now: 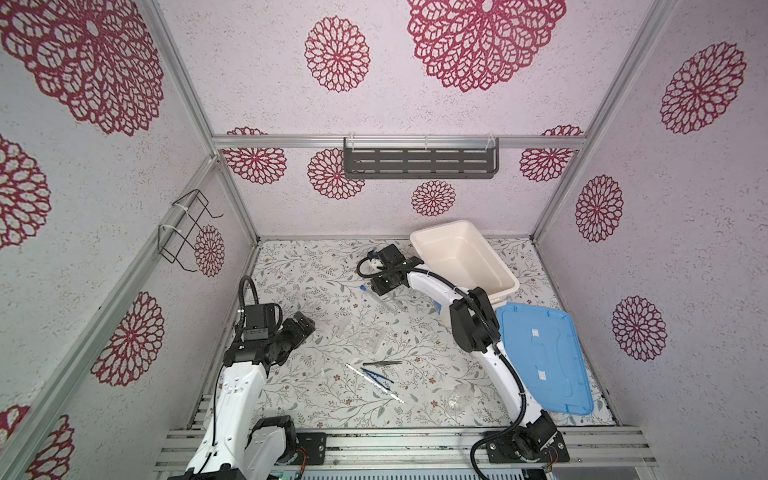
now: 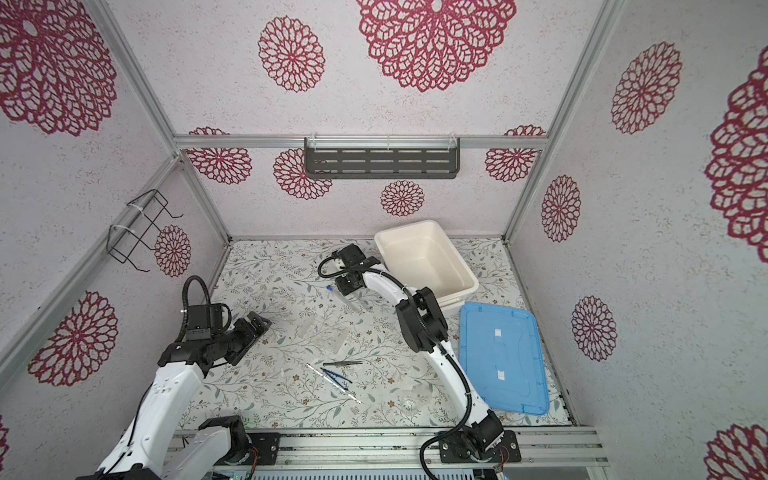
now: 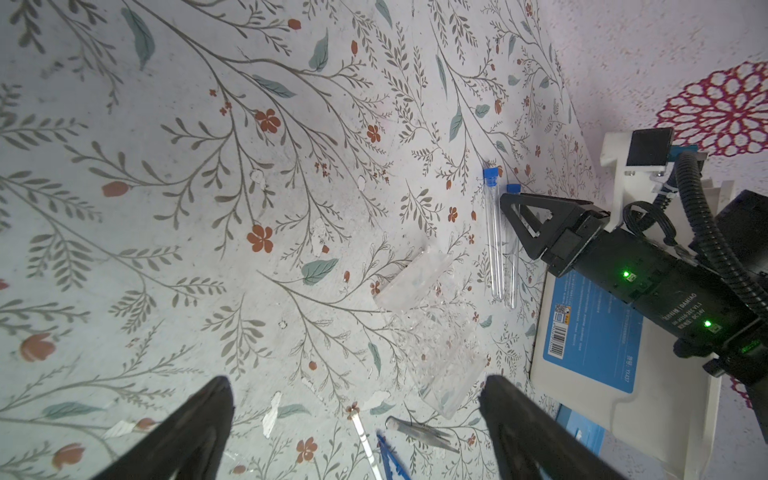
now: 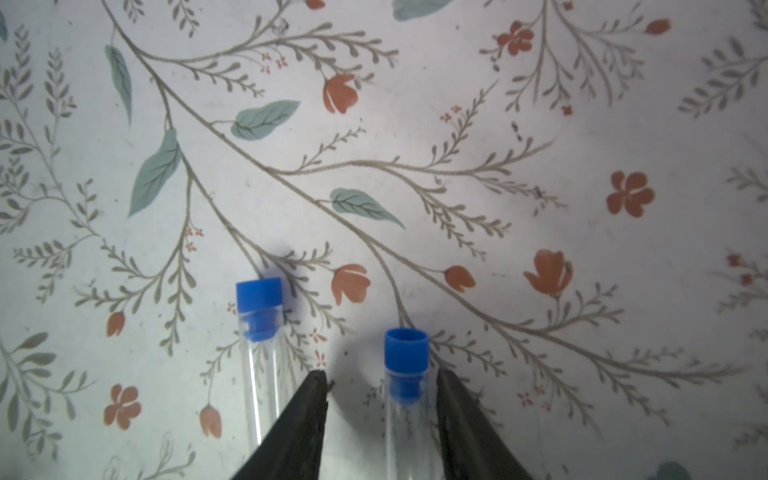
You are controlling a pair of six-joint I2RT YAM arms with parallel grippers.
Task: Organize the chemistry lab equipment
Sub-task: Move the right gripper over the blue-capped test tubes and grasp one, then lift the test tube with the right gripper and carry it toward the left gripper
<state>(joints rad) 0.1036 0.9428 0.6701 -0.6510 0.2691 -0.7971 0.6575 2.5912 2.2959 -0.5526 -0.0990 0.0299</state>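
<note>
Right gripper [image 4: 381, 376] parted astride one capped tube [image 4: 406, 353], not yet clenched.
Tube lies flat on the table [image 4: 498, 166], off-centre toward one jaw; uneven closure could roll or flick the slick cylinder into the second tube [image 4: 259, 307] just beside, scattering both.

Lab items laid flat and apart.
In a top view, blue-capped clear tubes [image 1: 377, 300] are seen at centre; below them, clear holder [image 1: 362, 337], dark tweezers [image 1: 382, 363], blue tweezers [image 1: 376, 375], white stick [image 1: 388, 393].

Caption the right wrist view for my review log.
Right fingers straddle one blue-capped tube near its cap, not yet closed; a second tube lies alongside on the floral mat.
</note>
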